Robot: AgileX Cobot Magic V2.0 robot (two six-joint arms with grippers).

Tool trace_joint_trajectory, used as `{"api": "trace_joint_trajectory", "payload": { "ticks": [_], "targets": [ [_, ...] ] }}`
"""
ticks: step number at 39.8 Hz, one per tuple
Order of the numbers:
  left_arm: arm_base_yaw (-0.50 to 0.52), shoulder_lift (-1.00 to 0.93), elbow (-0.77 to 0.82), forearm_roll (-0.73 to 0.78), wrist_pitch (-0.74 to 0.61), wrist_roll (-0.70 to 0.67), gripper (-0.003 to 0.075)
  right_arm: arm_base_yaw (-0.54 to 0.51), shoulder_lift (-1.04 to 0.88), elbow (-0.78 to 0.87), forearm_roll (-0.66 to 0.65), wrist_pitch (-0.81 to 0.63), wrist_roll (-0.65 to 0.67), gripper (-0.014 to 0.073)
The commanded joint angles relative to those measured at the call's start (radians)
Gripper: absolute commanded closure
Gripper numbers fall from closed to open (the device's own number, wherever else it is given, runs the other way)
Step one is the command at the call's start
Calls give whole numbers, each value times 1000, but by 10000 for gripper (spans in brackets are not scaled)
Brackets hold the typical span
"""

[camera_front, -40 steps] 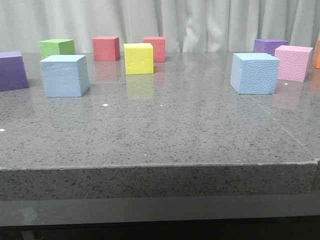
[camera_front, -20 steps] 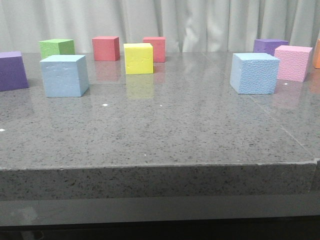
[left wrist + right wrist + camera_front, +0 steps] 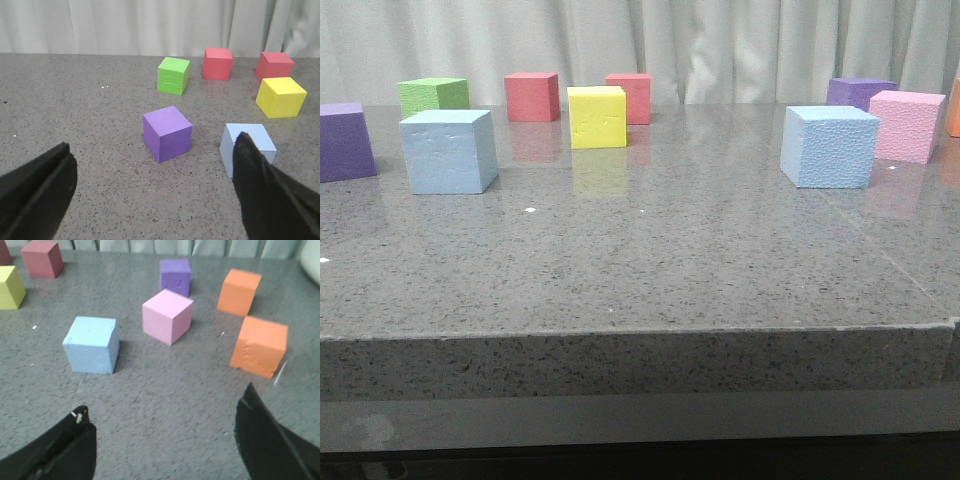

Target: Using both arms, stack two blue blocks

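The smoother blue block [image 3: 449,151] sits at the left of the table; it also shows in the left wrist view [image 3: 245,145], partly behind one dark finger [image 3: 260,190]. The pebbly blue block [image 3: 829,146] sits at the right and shows in the right wrist view [image 3: 92,344]. My left gripper [image 3: 152,150] is open and empty, above the table short of a purple cube [image 3: 167,133]. My right gripper [image 3: 165,402] is open and empty, short of the pebbly block. Neither arm shows in the front view.
A yellow cube [image 3: 597,117], green cube [image 3: 434,95] and two red cubes [image 3: 532,96] stand at the back. A purple cube [image 3: 345,141] is at far left. A pink cube [image 3: 906,125], another purple cube [image 3: 860,92] and two orange cubes [image 3: 259,346] stand at the right.
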Motion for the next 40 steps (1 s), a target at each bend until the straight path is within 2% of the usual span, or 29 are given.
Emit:
{"api": "trace_joint_trajectory", "payload": {
  "ticks": [1,5,10,18,23,35,40],
  "targets": [
    [-1,9,-26,2,-79,-7,103,1,57,-93,65,34,-26,11],
    [-1,9,-26,2,-79,-7,103,34,149,-183,138,158,-106,11],
    [-1,9,-26,2,-79,-7,103,116,252,-273,182,213,-190,11],
    [-1,9,-26,2,-79,-7,103,241,430,-442,180,269,-192,11],
    [-1,9,-26,2,-79,-7,103,270,550,-565,138,336,-88,11],
    [-1,9,-26,2,-79,-7,103,299,831,-846,-183,491,291,11],
    [-1,9,-26,2,-79,-7,103,299,924,-916,-213,501,333,11]
  ]
}}
